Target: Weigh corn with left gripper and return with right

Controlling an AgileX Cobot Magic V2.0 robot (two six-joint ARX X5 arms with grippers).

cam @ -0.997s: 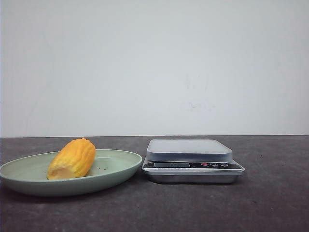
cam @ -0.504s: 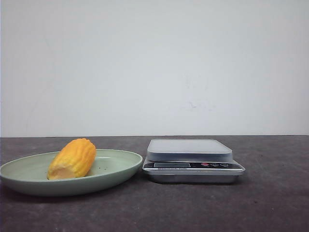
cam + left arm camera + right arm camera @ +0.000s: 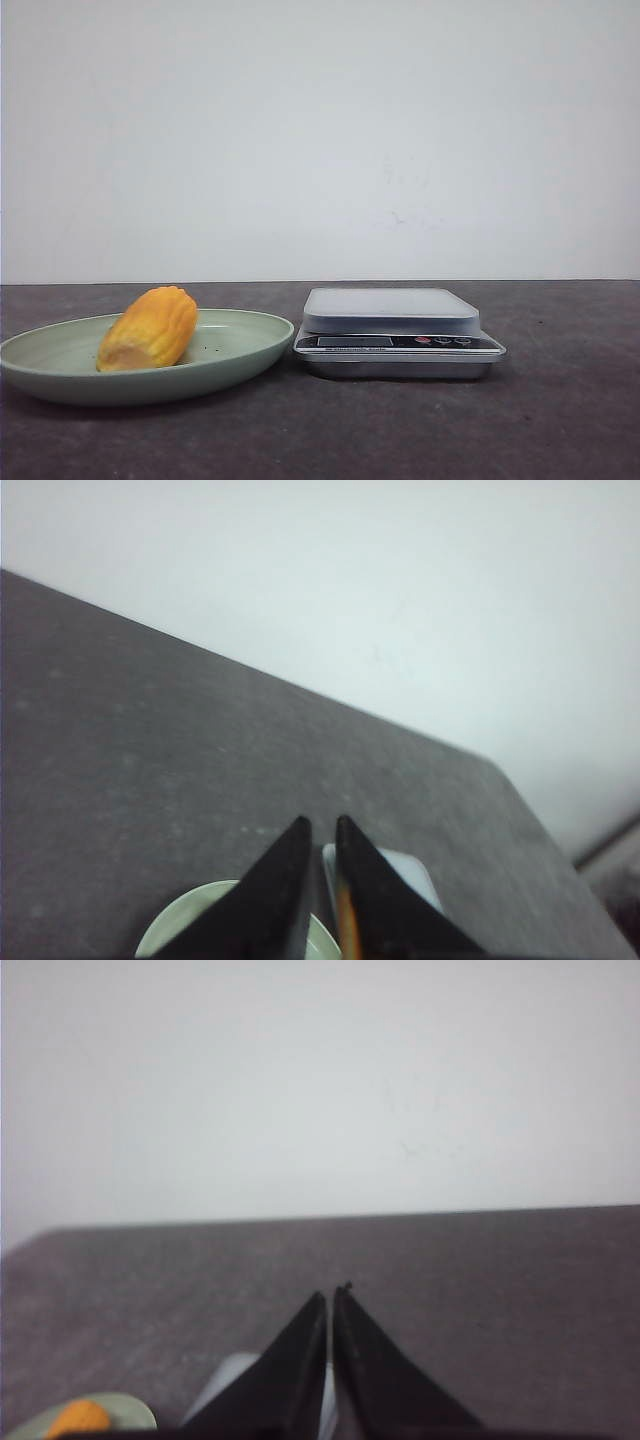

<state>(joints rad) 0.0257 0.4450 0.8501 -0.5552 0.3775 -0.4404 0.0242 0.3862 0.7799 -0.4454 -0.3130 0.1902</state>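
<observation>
The corn (image 3: 150, 328), a stubby yellow-orange cob piece with a pale cut end, lies tilted on a pale green plate (image 3: 245, 345) at the left. A silver kitchen scale (image 3: 392, 310) with an empty grey platform stands just right of the plate. Neither gripper shows in the front view. My left gripper (image 3: 320, 825) hangs above the plate (image 3: 175, 935) and scale (image 3: 400, 865), its fingers almost together and empty; a sliver of corn (image 3: 346, 920) shows in the narrow gap. My right gripper (image 3: 332, 1295) is shut and empty, above the scale (image 3: 225, 1380), with the corn (image 3: 80, 1420) off to its side.
The dark grey table (image 3: 560, 420) runs back to a plain white wall (image 3: 320, 140). The scale's display and buttons (image 3: 440, 341) face the front.
</observation>
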